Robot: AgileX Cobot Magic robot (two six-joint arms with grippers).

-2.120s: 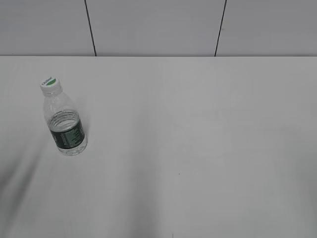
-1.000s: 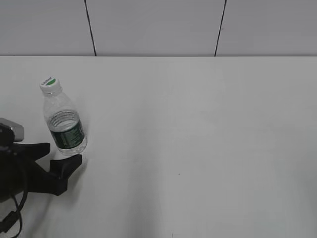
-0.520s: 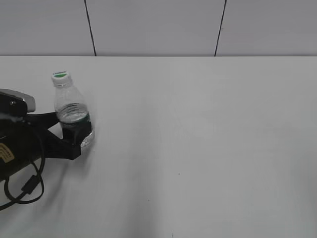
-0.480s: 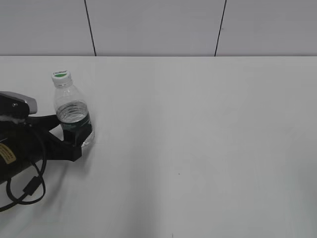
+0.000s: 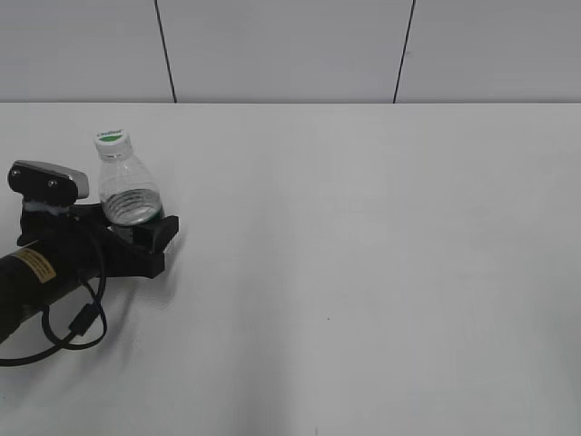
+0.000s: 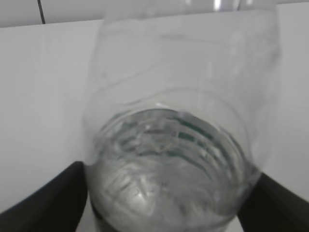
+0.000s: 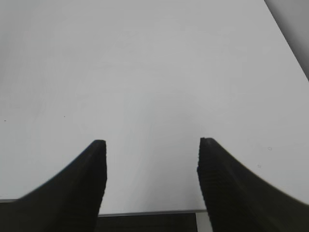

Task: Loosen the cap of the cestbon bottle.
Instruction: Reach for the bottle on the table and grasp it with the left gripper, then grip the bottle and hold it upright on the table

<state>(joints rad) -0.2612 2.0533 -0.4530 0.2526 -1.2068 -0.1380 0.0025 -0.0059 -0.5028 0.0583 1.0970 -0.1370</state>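
While the left claw [image 5: 145,238] pinches the cestbon bottle [image 5: 132,202] low on its body, the cap [image 5: 111,140] stands above the claw, untouched; too hard a squeeze could buckle the thin wall, or a twist could tip it on the counter [image 5: 363,272]; water fills its lower part; the right claw [image 7: 150,179] hangs spread, holding nothing.

No text is legible: lettering on the cap [image 5: 111,137], upper left of the exterior view, is too small to read.
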